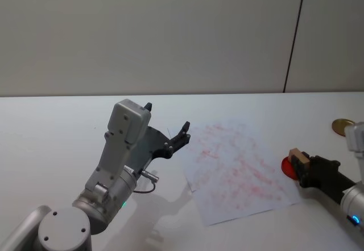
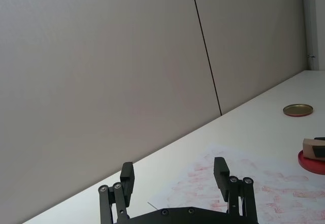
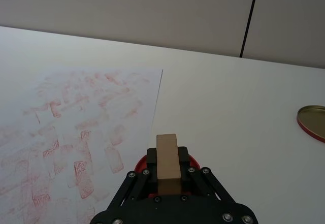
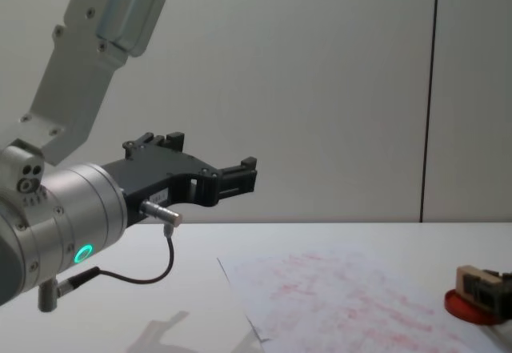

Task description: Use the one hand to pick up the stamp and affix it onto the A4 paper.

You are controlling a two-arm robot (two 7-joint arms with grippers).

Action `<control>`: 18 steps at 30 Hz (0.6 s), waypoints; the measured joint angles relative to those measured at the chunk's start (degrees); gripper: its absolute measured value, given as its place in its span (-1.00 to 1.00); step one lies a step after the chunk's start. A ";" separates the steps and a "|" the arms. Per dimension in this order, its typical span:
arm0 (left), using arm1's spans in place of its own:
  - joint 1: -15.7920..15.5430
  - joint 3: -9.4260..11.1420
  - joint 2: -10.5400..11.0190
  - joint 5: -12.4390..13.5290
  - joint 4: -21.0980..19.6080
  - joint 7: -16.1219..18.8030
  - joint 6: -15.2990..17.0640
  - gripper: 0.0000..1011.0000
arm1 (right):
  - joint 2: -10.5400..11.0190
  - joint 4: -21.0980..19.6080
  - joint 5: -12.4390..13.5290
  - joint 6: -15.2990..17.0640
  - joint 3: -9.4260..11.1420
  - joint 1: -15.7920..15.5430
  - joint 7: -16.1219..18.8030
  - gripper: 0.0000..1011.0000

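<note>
Stamp point(image 3: 167, 158) first: the small wooden block sits clamped between the jaws of the right gripper point(image 3: 168, 176), right over the red ink pad point(image 1: 288, 167) at the right edge of the A4 paper point(image 1: 239, 168), so I'd judge it is being inked or has just been taken up from there. The sheet lies flat on the counter point(image 1: 57, 126), already covered in faint red marks, with the pad just beside it for a short carry. A gold lid point(image 3: 312, 122) lies farther off. The left gripper point(image 2: 173, 179) hangs parked above the counter, jaws apart and empty.
</note>
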 joint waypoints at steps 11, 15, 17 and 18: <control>0.00 0.00 0.00 0.00 0.00 0.00 0.00 0.96 | -0.49 1.97 -0.60 0.27 -0.40 0.67 -0.18 -0.32; 0.00 0.00 0.00 0.00 0.00 0.00 0.00 0.96 | -0.61 2.27 -0.61 0.20 -0.44 0.81 -0.30 -0.07; 0.00 0.00 0.00 0.00 0.00 0.00 0.00 0.96 | -0.63 2.30 -0.61 0.08 -0.45 0.83 -0.34 0.05; 0.00 0.00 0.00 0.00 0.00 0.00 0.00 0.96 | -0.64 2.30 -0.60 0.00 -0.45 0.83 -0.36 0.09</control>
